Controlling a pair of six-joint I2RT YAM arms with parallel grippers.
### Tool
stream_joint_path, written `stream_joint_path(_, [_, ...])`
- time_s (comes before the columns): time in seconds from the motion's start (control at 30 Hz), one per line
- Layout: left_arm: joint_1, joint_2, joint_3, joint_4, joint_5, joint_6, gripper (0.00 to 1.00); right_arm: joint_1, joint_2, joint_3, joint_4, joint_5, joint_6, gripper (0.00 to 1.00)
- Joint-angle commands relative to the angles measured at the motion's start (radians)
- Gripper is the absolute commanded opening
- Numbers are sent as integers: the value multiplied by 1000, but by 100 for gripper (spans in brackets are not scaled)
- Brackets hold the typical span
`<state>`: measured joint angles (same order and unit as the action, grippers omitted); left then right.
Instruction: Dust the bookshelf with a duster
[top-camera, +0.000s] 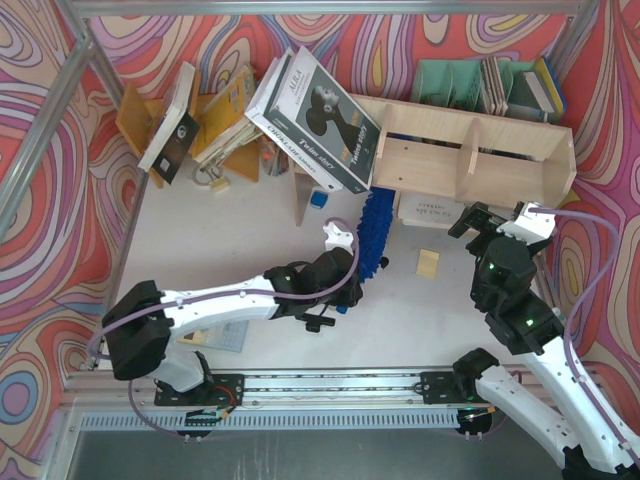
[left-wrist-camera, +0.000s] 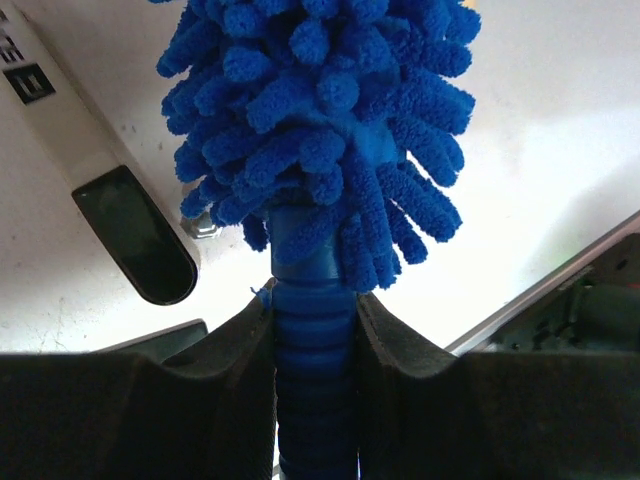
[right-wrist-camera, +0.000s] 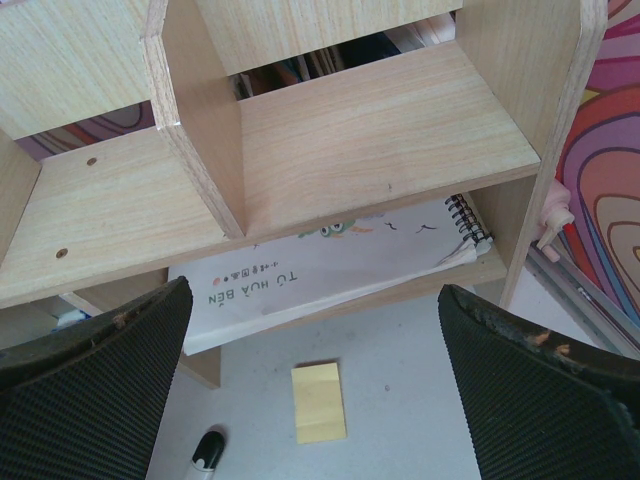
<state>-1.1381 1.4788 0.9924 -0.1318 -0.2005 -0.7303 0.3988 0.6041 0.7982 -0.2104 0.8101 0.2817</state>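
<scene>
A big white book (top-camera: 318, 118) with a black figure on its cover leans tilted at the back of the white table (top-camera: 190, 235). Left of it stands an orange-yellow wooden rack (top-camera: 228, 120), with a black-and-white book (top-camera: 168, 125) further left. Just below it sits a small blue block (top-camera: 318, 198). To its right, well apart, stand green file holders (top-camera: 450, 82). Lower right of it lie a spiral notebook (top-camera: 432, 210) and a small yellow pad (top-camera: 429, 263).
</scene>
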Motion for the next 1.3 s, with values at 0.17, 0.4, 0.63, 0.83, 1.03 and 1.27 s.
stream_joint_path(0.17, [-9,122,112,-89,83,32,0,-4,-7,-4,10,6,8,99])
stream_joint_path(0.4, [-9,53,107,-106,14,58,0,-3,-13,-5,11,6,8,99])
stream_joint_path(0.63, [-9,-119,51,-77,-99,110,0,-4,-12,-5,10,6,8,99])
stream_joint_path(0.83, [-8,-243,-22,-38,-180,146,0,-3,-8,-3,12,6,8,99])
stream_joint_path(1.03, [-3,-293,-53,-98,-241,159,0,-4,-4,-2,11,5,7,99])
stream_joint_path(1.27, [37,-364,-98,-206,-286,147,0,-4,3,0,12,3,4,99])
